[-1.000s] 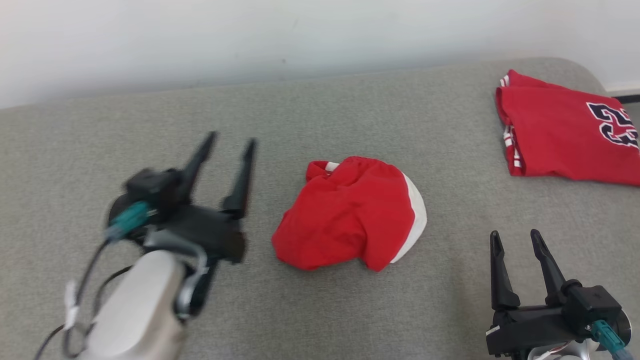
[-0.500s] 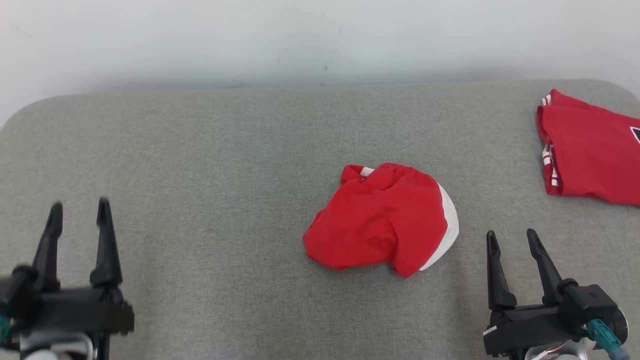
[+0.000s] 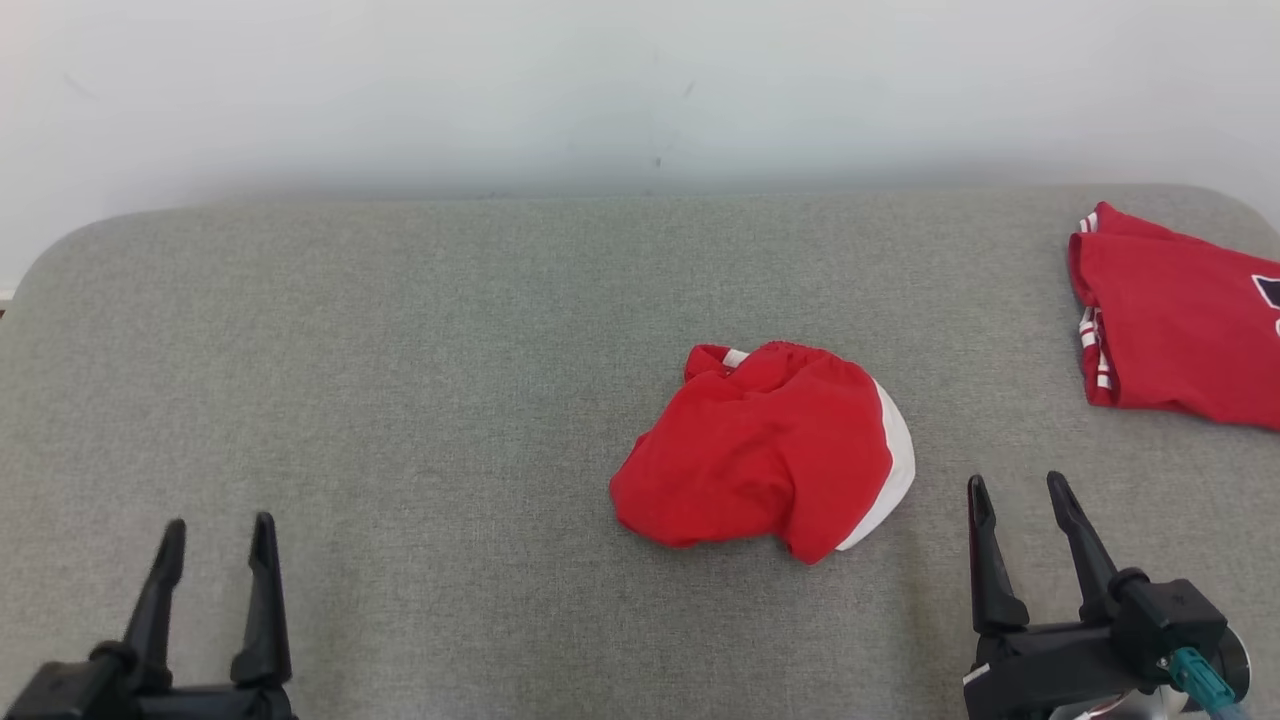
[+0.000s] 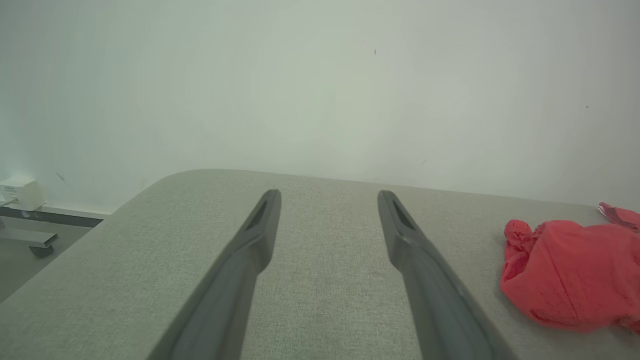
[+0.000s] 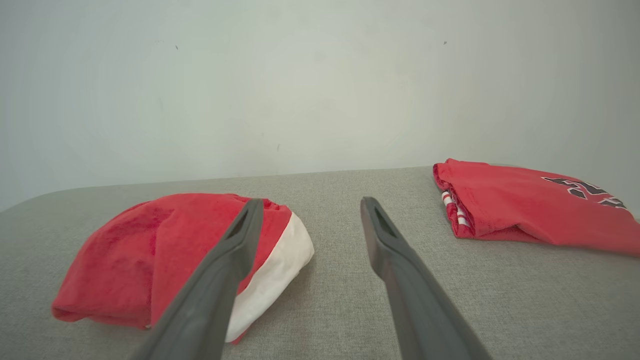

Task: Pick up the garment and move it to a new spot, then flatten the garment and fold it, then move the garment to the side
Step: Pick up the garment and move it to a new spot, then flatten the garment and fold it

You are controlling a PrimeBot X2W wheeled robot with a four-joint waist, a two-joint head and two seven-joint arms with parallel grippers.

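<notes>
Left pincer (image 3: 221,522) base, folded jersey (image 3: 1165,320) cut off by edges.

The left gripper (image 3: 220,523), a black block carrying two long, dark, tapered fingers (image 4: 255,240), sat low at the robot's left front. Its fingers pointed forward and stood spread apart with nothing between them. The right gripper (image 3: 1015,482), of the same black two-fingered build, sat low at the right front and pointed the same way, its jaws parted and empty. A teal plug (image 3: 1195,672) stuck out from its wrist block. The two sat well apart, roughly level.
</notes>
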